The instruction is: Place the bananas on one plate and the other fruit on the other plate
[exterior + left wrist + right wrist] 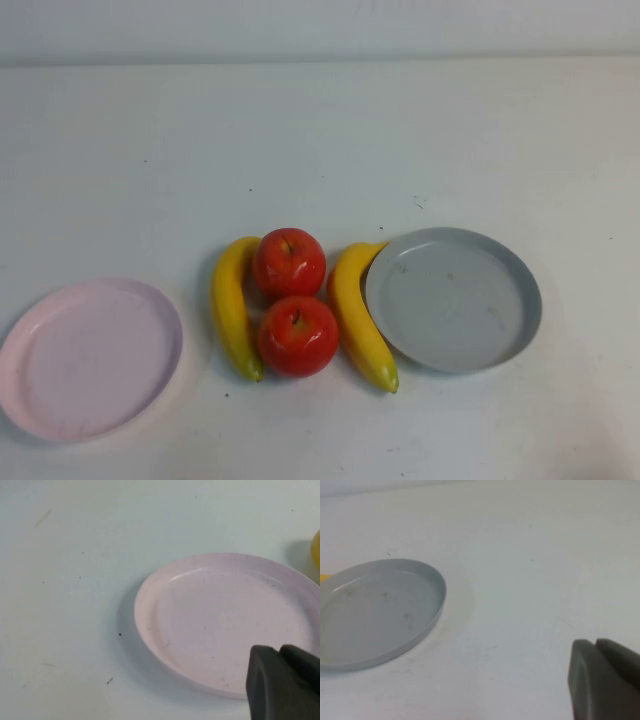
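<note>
1. Nothing sorted yet — pink plate (90,358) and grey plate (453,298) both bare, all four fruits on the table (320,140) between them.
2. Still to do: both bananas to the grey plate, both apples to the pink one.
3. Left banana (232,305) and right banana (357,315) smooth, curved, yellow with greenish tips; right one lying against the grey plate's rim.
4. Far apple (289,263) and near apple (298,335) shiny red, short-stemmed, touching each other, flanked by the bananas.
5. Left gripper (285,680) hovering at the pink plate's edge, holding nothing — jaws shut.
6. Right gripper (605,675) above bare table beside the grey plate, also empty-handed; jaws likewise shut.
</note>
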Robot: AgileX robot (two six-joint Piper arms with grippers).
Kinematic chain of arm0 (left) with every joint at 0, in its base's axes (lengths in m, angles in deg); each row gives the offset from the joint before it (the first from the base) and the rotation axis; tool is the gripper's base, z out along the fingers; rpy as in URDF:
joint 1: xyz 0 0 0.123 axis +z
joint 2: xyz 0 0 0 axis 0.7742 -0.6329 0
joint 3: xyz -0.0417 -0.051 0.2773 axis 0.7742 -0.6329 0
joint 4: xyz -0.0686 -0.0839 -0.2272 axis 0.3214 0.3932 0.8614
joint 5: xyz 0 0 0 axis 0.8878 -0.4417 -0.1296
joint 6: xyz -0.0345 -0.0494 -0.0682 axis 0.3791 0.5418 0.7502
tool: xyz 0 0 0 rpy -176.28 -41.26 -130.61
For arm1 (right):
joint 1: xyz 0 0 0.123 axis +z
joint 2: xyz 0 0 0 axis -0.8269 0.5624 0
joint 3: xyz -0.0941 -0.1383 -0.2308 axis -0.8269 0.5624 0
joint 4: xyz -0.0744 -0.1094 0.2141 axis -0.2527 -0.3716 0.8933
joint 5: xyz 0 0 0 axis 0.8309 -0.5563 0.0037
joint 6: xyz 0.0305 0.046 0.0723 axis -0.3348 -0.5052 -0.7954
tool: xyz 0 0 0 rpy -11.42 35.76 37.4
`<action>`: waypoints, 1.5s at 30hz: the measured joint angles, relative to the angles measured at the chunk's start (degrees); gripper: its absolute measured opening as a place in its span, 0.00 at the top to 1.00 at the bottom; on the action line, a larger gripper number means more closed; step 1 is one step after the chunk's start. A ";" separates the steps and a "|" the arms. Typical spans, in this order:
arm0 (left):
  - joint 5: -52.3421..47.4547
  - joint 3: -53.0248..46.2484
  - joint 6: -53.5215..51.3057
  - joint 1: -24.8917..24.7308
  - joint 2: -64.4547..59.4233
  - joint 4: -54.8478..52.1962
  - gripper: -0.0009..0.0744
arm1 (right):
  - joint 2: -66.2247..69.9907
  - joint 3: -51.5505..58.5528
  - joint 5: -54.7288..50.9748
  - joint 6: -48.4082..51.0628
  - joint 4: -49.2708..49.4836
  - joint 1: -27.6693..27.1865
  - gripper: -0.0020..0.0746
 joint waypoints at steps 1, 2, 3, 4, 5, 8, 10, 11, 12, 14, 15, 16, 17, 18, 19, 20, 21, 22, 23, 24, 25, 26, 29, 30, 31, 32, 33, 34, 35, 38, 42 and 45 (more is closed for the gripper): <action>0.00 0.00 0.00 0.00 0.00 0.00 0.98 | 0.00 0.00 0.00 0.00 0.00 0.00 0.99; 0.00 0.00 0.00 0.00 0.00 0.00 0.98 | 0.00 0.00 0.00 0.00 0.00 0.00 0.99; 0.00 0.00 0.00 0.00 0.00 0.00 0.98 | 0.00 0.00 0.00 0.00 0.00 0.00 0.99; 0.00 0.00 0.00 0.00 0.00 0.00 0.98 | 0.00 0.00 0.00 0.00 0.00 0.00 0.99; 0.00 0.00 0.00 0.00 0.00 0.00 0.98 | 0.00 0.00 0.00 0.00 0.00 0.00 0.99; 0.00 0.00 0.00 0.00 0.00 0.00 0.98 | 0.00 0.00 0.00 0.00 0.00 0.00 0.99; 0.00 0.00 0.00 0.00 0.00 0.00 0.98 | 0.00 0.00 0.00 0.00 0.10 0.00 0.99; 0.00 0.00 0.00 0.00 0.00 0.00 0.98 | 0.00 0.00 0.00 0.00 0.10 0.00 0.99; 0.00 0.00 0.00 0.00 0.00 0.00 0.98 | 0.00 0.00 0.00 0.00 0.10 0.00 0.99; 0.36 0.00 0.00 0.00 0.00 -0.17 0.98 | 0.00 0.00 0.00 0.00 0.10 0.00 0.99; 0.47 0.00 0.00 0.00 0.00 -0.27 0.98 | 0.00 0.00 0.00 0.00 0.10 0.00 0.99; 0.56 0.00 0.00 0.00 0.00 -0.27 0.98 | 0.00 0.00 0.00 0.00 0.10 0.00 0.99; 0.59 0.00 0.00 0.00 0.00 -0.27 0.98 | 0.00 0.00 0.00 0.00 0.10 0.00 0.99; 0.93 0.00 0.11 0.00 0.00 -0.27 0.98 | 0.00 0.00 0.00 0.00 0.10 0.00 0.99; 1.19 0.00 0.20 0.00 0.00 -0.27 0.98 | 0.00 0.00 0.00 0.00 0.10 0.00 0.99; 1.33 0.00 0.20 0.00 0.00 -0.27 0.98 | 0.00 0.00 0.00 0.00 0.10 0.00 0.99; 1.42 0.00 0.20 0.00 0.00 -0.27 0.98 | 0.00 0.00 0.00 0.00 0.10 0.00 0.99; 1.59 0.00 0.20 0.00 0.00 -0.27 0.98 | 0.00 0.00 0.00 0.00 0.10 0.00 0.99; 1.73 0.00 0.44 0.00 0.00 0.26 0.98 | 0.00 0.00 0.00 0.00 0.10 0.00 0.99; 2.13 0.00 0.73 0.00 0.00 0.84 0.98 | 0.00 0.00 0.00 -0.10 0.10 0.00 0.99; 2.65 0.00 1.21 0.00 0.00 1.67 0.98 | 0.00 0.00 0.00 -0.10 0.10 0.00 0.99; 3.28 0.00 1.52 0.00 0.00 2.10 0.98 | 0.00 0.00 0.00 -0.10 0.10 0.00 0.99; 6.27 0.00 1.88 0.00 0.00 2.73 0.98 | 0.00 0.00 0.00 -0.10 0.10 0.00 0.99; 7.41 0.00 2.00 0.00 0.00 2.83 0.98 | 0.00 0.00 0.00 -0.10 0.10 0.00 0.99; 8.38 0.00 2.23 0.00 0.00 2.97 0.98 | 0.00 0.00 0.00 -0.10 0.10 0.00 0.99; 9.24 0.00 2.50 0.00 0.00 3.23 0.98 | 0.00 0.00 0.00 -0.10 0.10 0.00 0.99; 9.84 0.00 2.66 0.00 0.00 3.70 0.98 | 0.00 0.00 0.00 -0.10 0.10 0.00 0.99; 10.30 0.00 3.06 0.00 0.00 3.70 0.98 | 0.00 0.00 0.00 -0.10 0.10 0.00 0.99; 10.58 0.00 3.39 0.00 0.00 4.12 0.98 | 0.00 0.00 0.00 -0.10 0.10 0.00 0.99; 11.19 0.00 7.05 0.00 0.00 5.95 0.98 | 0.00 0.00 0.00 -0.10 0.10 0.00 0.99; 12.78 0.00 13.68 0.00 0.00 9.11 0.98 | 0.00 0.00 0.00 -0.10 0.10 0.00 0.99; 14.64 0.00 16.62 0.00 0.00 9.94 0.98 | 0.00 0.00 0.00 -0.10 0.10 0.00 0.99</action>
